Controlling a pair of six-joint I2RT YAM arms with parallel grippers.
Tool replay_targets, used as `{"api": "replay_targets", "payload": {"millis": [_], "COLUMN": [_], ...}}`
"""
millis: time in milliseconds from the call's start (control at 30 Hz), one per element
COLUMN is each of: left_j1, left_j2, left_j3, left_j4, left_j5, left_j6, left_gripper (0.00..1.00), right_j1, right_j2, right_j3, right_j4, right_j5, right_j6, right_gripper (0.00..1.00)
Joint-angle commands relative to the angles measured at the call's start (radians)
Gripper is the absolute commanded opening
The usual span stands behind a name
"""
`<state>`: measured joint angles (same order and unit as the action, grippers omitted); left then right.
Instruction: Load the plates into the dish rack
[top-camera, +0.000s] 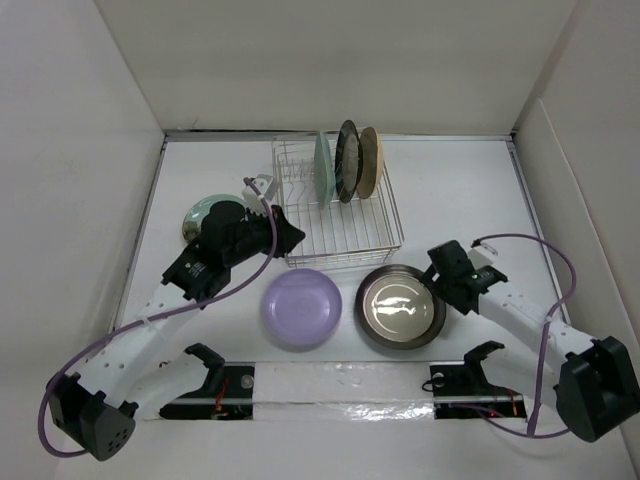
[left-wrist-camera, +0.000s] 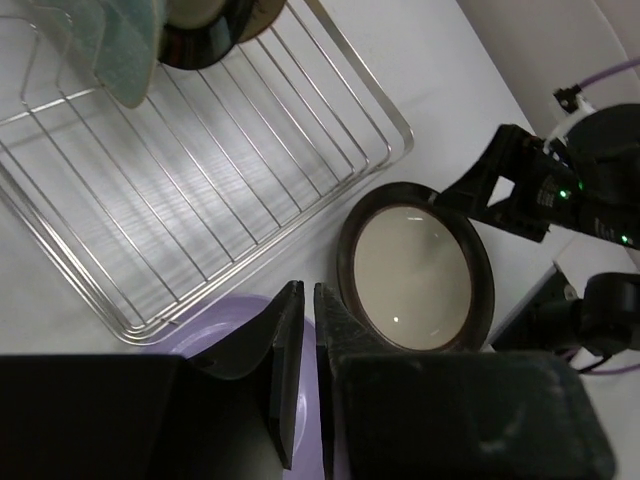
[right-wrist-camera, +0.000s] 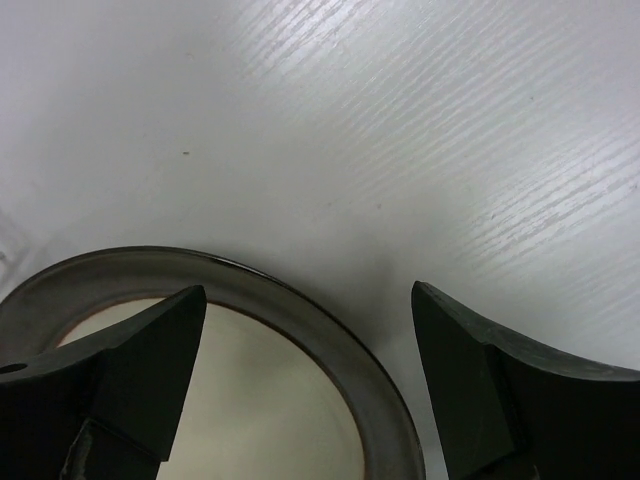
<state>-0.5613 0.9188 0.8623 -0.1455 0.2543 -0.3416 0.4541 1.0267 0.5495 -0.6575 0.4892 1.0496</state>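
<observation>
The dish rack (top-camera: 345, 255) (left-wrist-camera: 300, 224) stands at the back centre. A mint plate (top-camera: 322, 165) (left-wrist-camera: 110, 40), a dark patterned plate (top-camera: 347, 160) (left-wrist-camera: 205, 40) and a tan plate (top-camera: 371, 160) stand upright in its far end. A lavender plate (top-camera: 301, 308) (left-wrist-camera: 204, 329) and a dark-rimmed shiny plate (top-camera: 400, 307) (left-wrist-camera: 415, 268) (right-wrist-camera: 330, 350) lie flat in front of the rack. My left arm partly hides a pale green plate (top-camera: 203, 212). My left gripper (top-camera: 297, 237) (left-wrist-camera: 306, 288) hovers by the rack's front left corner, above the lavender plate, shut and empty. My right gripper (top-camera: 440, 268) (right-wrist-camera: 308, 295) is open, straddling the shiny plate's right rim.
White walls enclose the table on three sides. The right arm (left-wrist-camera: 560, 190) reaches in from the right. Black arm mounts and a reflective strip (top-camera: 340, 385) line the near edge. Purple cables loop beside both arms.
</observation>
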Motion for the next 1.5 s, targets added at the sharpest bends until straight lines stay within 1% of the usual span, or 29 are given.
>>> {"api": "replay_targets", "payload": {"millis": [0, 33, 100, 200, 233, 333, 433, 467, 533, 633, 667, 767, 800, 833, 967, 1000, 1100, 1167, 1333, 1467], "left_j1": [-0.002, -0.002, -0.002, -0.002, -0.002, -0.002, -0.002, -0.002, -0.002, -0.002, -0.002, -0.002, -0.002, -0.002, -0.002, -0.002, -0.002, -0.002, -0.002, -0.002], "left_j2": [0.021, 0.026, 0.035, 0.028, 0.023, 0.008, 0.005, 0.006, 0.008, 0.008, 0.008, 0.011, 0.012, 0.014, 0.023, 0.025, 0.026, 0.025, 0.028, 0.049], "left_j3": [0.029, 0.023, 0.017, 0.012, 0.012, 0.011, 0.014, 0.015, 0.017, 0.017, 0.018, 0.018, 0.018, 0.018, 0.018, 0.020, 0.021, 0.021, 0.009, 0.009], "left_j4": [0.064, 0.070, 0.070, 0.058, 0.057, 0.047, 0.040, 0.040, 0.040, 0.038, 0.038, 0.035, 0.035, 0.035, 0.030, 0.032, 0.027, 0.026, 0.030, 0.035], "left_j5": [0.127, 0.157, 0.155, 0.119, 0.099, 0.063, 0.053, 0.054, 0.054, 0.048, 0.045, 0.028, 0.025, 0.022, 0.013, 0.008, -0.009, -0.016, -0.023, -0.004], "left_j6": [-0.007, -0.011, -0.013, -0.005, -0.002, 0.004, 0.007, 0.009, 0.007, 0.009, 0.010, 0.009, 0.010, 0.010, 0.010, 0.009, 0.010, 0.010, -0.002, -0.010], "left_gripper": [0.06, 0.06, 0.07, 0.10, 0.11, 0.13, 0.14, 0.14, 0.15, 0.16, 0.17, 0.18, 0.18, 0.19, 0.20, 0.21, 0.21, 0.21, 0.22, 0.23], "right_j1": [-0.025, -0.034, -0.034, -0.055, -0.055, -0.078, -0.078, -0.078, -0.078, -0.054, -0.043, -0.043, -0.032, -0.032, -0.022, -0.022, 0.003, 0.012, 0.031, 0.054], "right_j2": [0.038, 0.048, 0.052, 0.064, 0.073, 0.128, 0.156, 0.162, 0.185, 0.200, 0.197, 0.147, 0.132, 0.116, 0.011, -0.047, -0.144, -0.181, -0.289, -0.374], "right_j3": [0.038, 0.036, 0.033, 0.020, 0.014, 0.017, 0.015, 0.021, 0.030, 0.069, 0.079, 0.105, 0.109, 0.116, 0.125, 0.132, 0.173, 0.190, 0.214, 0.204], "right_j4": [0.068, 0.079, 0.088, 0.110, 0.122, 0.121, 0.116, 0.113, 0.093, 0.046, 0.033, -0.002, -0.011, -0.039, -0.089, -0.102, -0.149, -0.166, -0.134, -0.052], "right_j5": [-0.072, -0.116, -0.161, -0.247, -0.302, -0.392, -0.417, -0.426, -0.455, -0.459, -0.457, -0.440, -0.433, -0.410, -0.388, -0.385, -0.376, -0.376, -0.402, -0.408], "right_j6": [-0.101, -0.130, -0.151, -0.190, -0.218, -0.240, -0.247, -0.252, -0.266, -0.277, -0.278, -0.292, -0.295, -0.298, -0.290, -0.280, -0.266, -0.260, -0.250, -0.227], "right_gripper": [0.88, 0.88, 0.85, 0.82, 0.82, 0.77, 0.73, 0.65, 0.55, 0.41, 0.30, 0.15, 0.04, 0.00, 0.00, 0.00, 0.00, 0.00, 0.00, 0.00]}}
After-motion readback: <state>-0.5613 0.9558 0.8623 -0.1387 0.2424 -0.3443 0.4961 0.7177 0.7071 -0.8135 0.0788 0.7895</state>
